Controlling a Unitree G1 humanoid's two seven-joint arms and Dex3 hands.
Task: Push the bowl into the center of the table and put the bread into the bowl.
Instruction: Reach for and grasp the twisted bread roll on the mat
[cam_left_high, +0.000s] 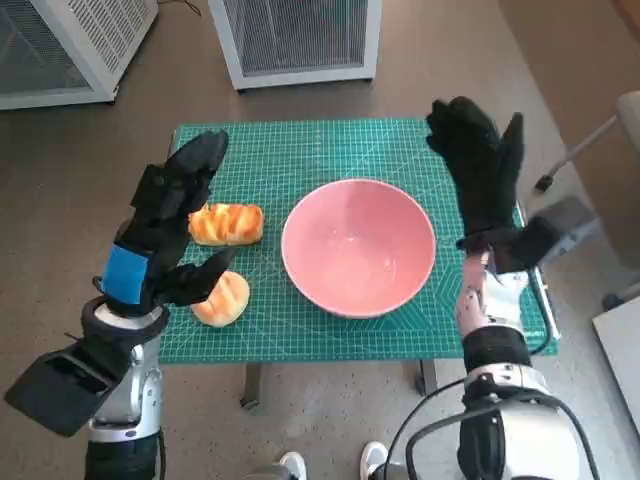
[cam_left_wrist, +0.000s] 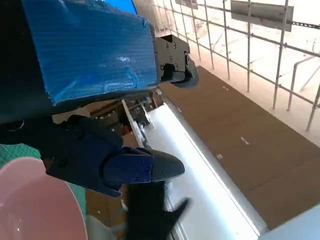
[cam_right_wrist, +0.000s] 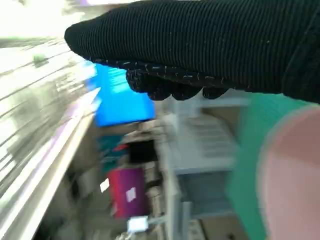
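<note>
A pink bowl (cam_left_high: 358, 246) stands near the middle of the green cutting mat (cam_left_high: 300, 150), a little right of centre. Two golden bread rolls lie left of it: one (cam_left_high: 228, 223) farther back, one (cam_left_high: 224, 299) near the front edge. My left hand (cam_left_high: 170, 215) hovers raised over the mat's left side with fingers spread, holding nothing. My right hand (cam_left_high: 480, 160) is lifted above the mat's right edge, fingers extended and apart, beside the bowl and not touching it. The bowl's rim (cam_left_wrist: 35, 205) shows in the left wrist view and also (cam_right_wrist: 295, 180) in the right wrist view.
The small table has floor all round. Two white grilled units (cam_left_high: 300, 35) (cam_left_high: 60, 45) stand beyond its far edge. Chair parts (cam_left_high: 590, 140) sit to the right. Feet (cam_left_high: 290, 465) show at the near edge.
</note>
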